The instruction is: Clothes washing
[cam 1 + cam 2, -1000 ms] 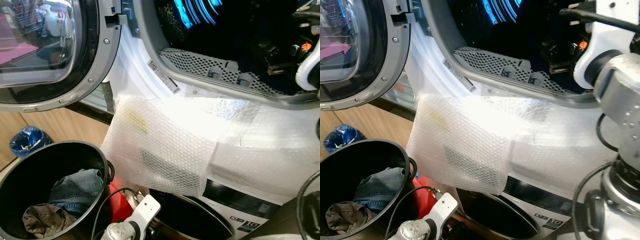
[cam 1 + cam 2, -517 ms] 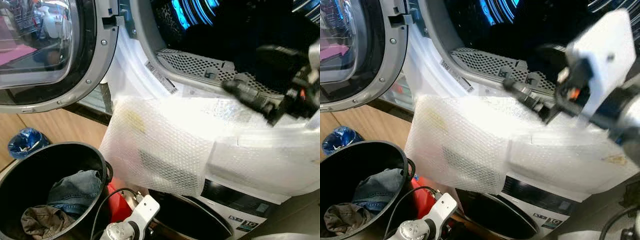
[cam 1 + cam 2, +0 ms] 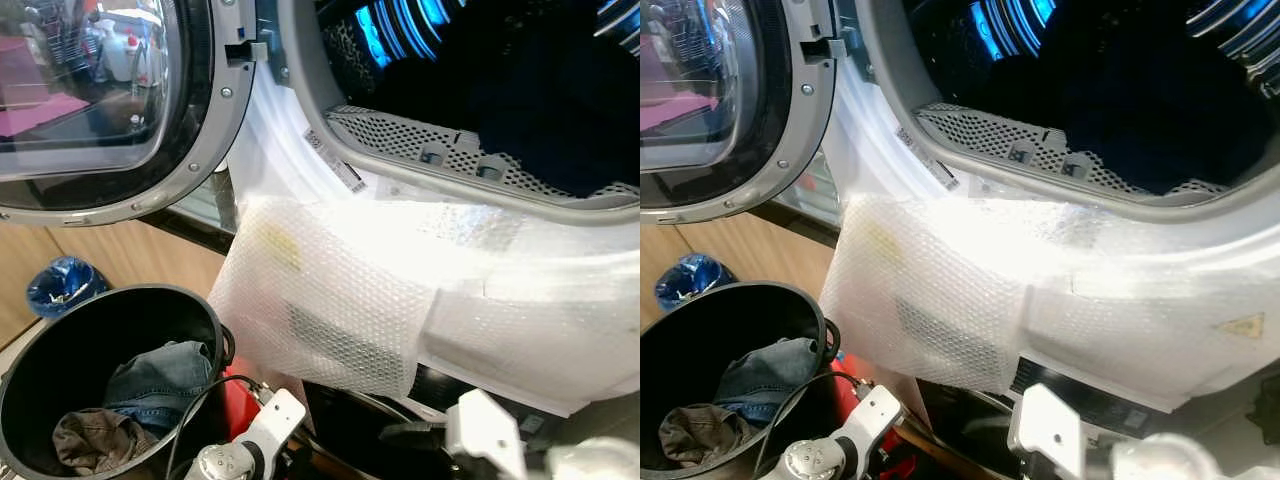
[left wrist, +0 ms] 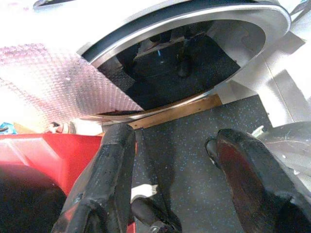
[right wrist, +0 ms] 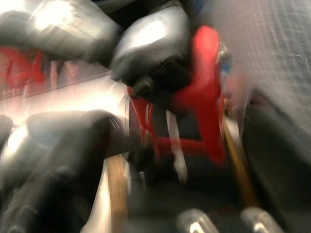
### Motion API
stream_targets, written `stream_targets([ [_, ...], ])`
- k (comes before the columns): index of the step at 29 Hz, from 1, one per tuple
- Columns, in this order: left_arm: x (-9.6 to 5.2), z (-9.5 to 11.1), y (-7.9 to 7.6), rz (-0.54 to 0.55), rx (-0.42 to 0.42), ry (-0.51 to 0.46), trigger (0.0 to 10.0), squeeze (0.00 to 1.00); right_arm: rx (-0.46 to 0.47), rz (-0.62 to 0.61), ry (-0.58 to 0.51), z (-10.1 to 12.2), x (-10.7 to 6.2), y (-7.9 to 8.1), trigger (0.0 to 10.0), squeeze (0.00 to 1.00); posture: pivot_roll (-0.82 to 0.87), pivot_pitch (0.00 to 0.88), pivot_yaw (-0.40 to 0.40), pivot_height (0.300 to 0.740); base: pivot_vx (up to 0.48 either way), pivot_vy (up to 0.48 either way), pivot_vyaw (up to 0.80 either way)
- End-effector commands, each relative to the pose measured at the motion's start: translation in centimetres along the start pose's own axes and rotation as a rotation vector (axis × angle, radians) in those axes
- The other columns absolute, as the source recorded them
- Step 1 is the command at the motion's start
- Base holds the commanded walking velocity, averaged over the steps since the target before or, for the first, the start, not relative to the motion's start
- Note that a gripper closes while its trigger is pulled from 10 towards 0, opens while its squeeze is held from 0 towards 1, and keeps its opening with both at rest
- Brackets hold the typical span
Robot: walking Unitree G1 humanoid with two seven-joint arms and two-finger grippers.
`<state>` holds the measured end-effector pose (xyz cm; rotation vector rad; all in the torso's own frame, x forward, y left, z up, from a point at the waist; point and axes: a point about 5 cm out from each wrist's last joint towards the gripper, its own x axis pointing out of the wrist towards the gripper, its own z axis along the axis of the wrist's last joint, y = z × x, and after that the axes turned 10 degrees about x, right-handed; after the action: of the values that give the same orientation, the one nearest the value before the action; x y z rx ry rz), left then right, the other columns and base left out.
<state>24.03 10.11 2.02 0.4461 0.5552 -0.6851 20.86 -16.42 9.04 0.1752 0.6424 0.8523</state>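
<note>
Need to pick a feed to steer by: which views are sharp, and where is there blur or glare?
Left and right eye views: sharp, with glare on the bubble wrap and reflections in the door glass. Left wrist view: clear, left gripper open. Right wrist view: heavily motion-blurred, unusable.

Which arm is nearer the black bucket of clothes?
Left. The left arm sits right beside the black bucket, by its rim. The right arm is low under the washer's bubble wrap, farther off.
</note>
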Motion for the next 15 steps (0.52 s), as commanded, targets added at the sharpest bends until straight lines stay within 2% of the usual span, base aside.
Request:
stream_targets([
  [1, 0.0, -0.1, -0.1, -0.007, 0.01, 0.003, 10.0, 0.0, 0.162, -0.215, 0.013, -3.0, 0.2, -3.4, 10.0, 0.0, -0.12, 0.11, -0.008, 0.74, 0.0, 0.0, 0.0],
  [3, 0.0, -0.1, 0.0, -0.006, 0.009, 0.003, 10.0, 0.0, 0.22, -0.274, -0.015, -4.2, 0.7, -4.3, 10.0, 0.0, -0.11, 0.105, -0.004, 0.74, 0.0, 0.0, 0.0],
  [4, 0.0, -0.1, 0.0, -0.006, 0.009, 0.003, 10.0, 0.0, 0.22, -0.274, -0.015, -4.2, 0.7, -4.3, 10.0, 0.0, -0.11, 0.105, -0.004, 0.74, 0.0, 0.0, 0.0],
  [5, 0.1, -0.1, 0.0, -0.004, 0.003, -0.003, 10.0, 0.0, 0.488, -0.509, -0.085, -7.9, 1.6, -7.1, 10.0, 0.0, -0.1, 0.102, 0.009, 0.74, 0.0, 0.0, 0.0],
  [6, 0.1, -0.1, 0.0, -0.004, 0.003, -0.003, 10.0, 0.0, 0.488, -0.509, -0.085, -7.9, 1.6, -7.1, 10.0, 0.0, -0.1, 0.102, 0.009, 0.74, 0.0, 0.0, 0.0],
  [7, 0.2, -0.3, 0.0, -0.007, 0.002, -0.003, 10.0, 0.0, 0.569, -0.599, -0.054, -10.3, 2.0, -7.4, 10.0, 0.0, -0.1, 0.099, 0.014, 0.74, 0.0, 0.0, 0.0],
  [10, 0.7, -0.6, 0.0, -0.023, 0.003, -0.007, 10.0, 0.0, 0.671, -0.739, 0.012, -13.8, 2.6, -7.5, 10.0, 0.0, -0.09, 0.093, 0.019, 0.74, 0.0, 0.0, 0.0],
  [11, 1.7, -1.0, -0.3, -0.056, -0.05, -0.003, 10.0, 0.0, 0.758, -0.881, 0.065, -15.9, 2.3, -7.4, 10.0, 0.0, -0.09, 0.09, 0.02, 0.74, 0.0, 0.0, 0.0],
  [15, 3.4, -2.6, -1.6, -0.125, -0.144, 0.073, 10.0, 0.0, 0.818, -1.066, 0.161, -18.1, 1.2, -7.1, 10.0, 0.0, -0.07, 0.08, 0.025, 0.74, 0.0, 0.0, 0.0],
])
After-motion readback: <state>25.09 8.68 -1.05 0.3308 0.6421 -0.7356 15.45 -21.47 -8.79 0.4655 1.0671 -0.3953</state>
